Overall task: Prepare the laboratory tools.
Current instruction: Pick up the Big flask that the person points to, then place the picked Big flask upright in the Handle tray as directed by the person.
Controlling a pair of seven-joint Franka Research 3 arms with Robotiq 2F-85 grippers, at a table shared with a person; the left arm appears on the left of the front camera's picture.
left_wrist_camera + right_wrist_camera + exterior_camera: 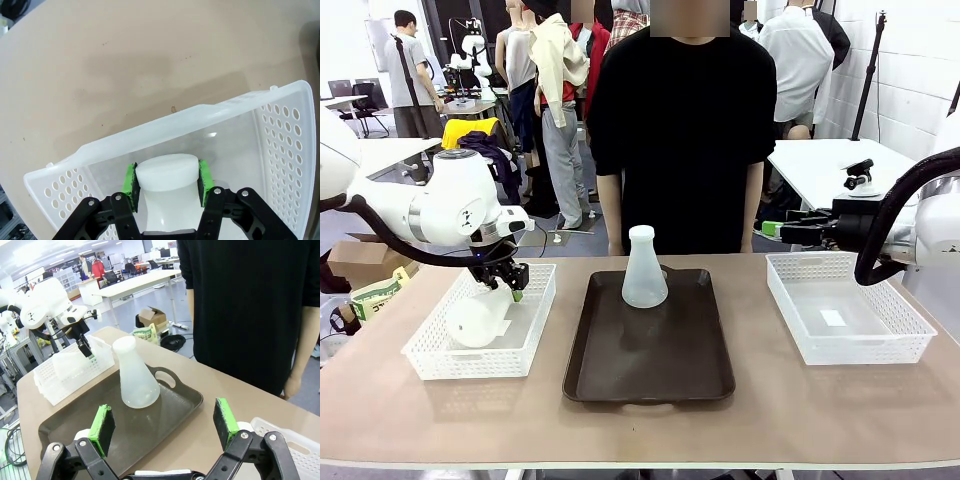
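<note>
One frosted white conical flask (480, 318) lies tilted in the left mesh basket (430, 352). My left gripper (510, 281) is shut on its neck. In the left wrist view the green pads (131, 183) squeeze the flask neck (167, 169) from both sides, the left gripper (167, 181) reaching down inside the basket. A second flask (644, 270) stands upright at the far end of the dark brown tray (650, 370). My right gripper (785, 232) hovers open above the right basket. The right wrist view shows the right gripper (164, 425) with nothing between its pads, facing the upright flask (135, 375).
An empty white mesh basket (850, 322) sits at the table's right. A person in a black shirt (685, 120) stands at the far edge behind the tray, arms down. Bare tabletop (640, 430) runs along the near edge.
</note>
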